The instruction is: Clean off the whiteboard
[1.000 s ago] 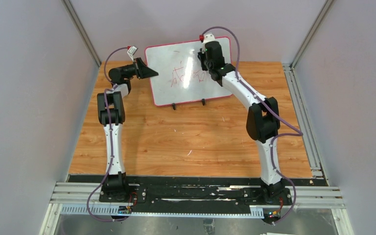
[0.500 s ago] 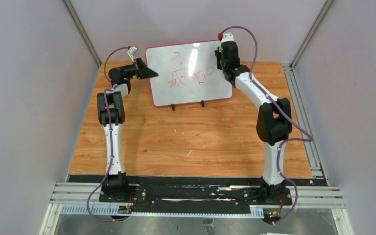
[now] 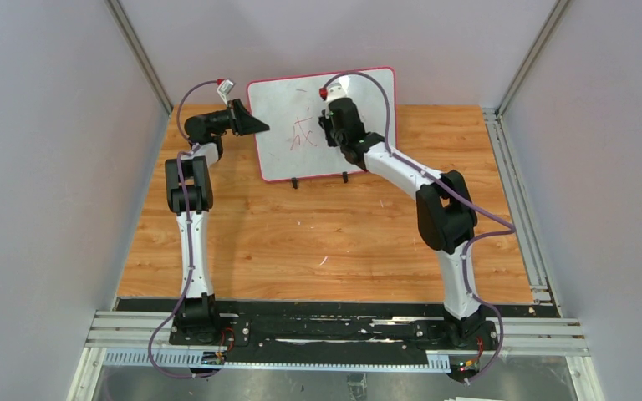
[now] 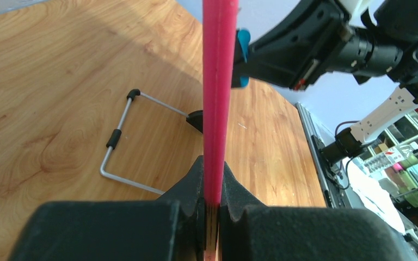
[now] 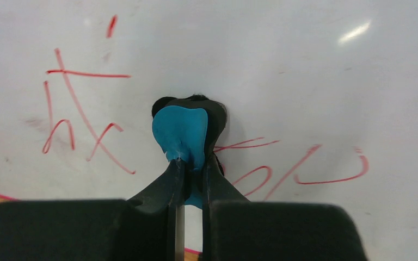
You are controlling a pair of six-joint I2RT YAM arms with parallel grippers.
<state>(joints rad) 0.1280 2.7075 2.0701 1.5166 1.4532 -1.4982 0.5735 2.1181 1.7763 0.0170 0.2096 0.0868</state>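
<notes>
The whiteboard [image 3: 277, 100] stands upright at the far edge of the wooden table [image 3: 334, 242], close to the back wall and well apart from the arm bases. The left gripper [image 3: 257, 124] is clamped tight on its red left edge. The right gripper [image 5: 190, 166] squeezes a blue eraser [image 5: 180, 133] against mid-board, with red strokes on either side.

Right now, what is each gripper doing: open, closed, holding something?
Left gripper: closed, clamping the whiteboard by its red frame edge.
Right gripper: closed on the blue eraser, held against the board face.
</notes>
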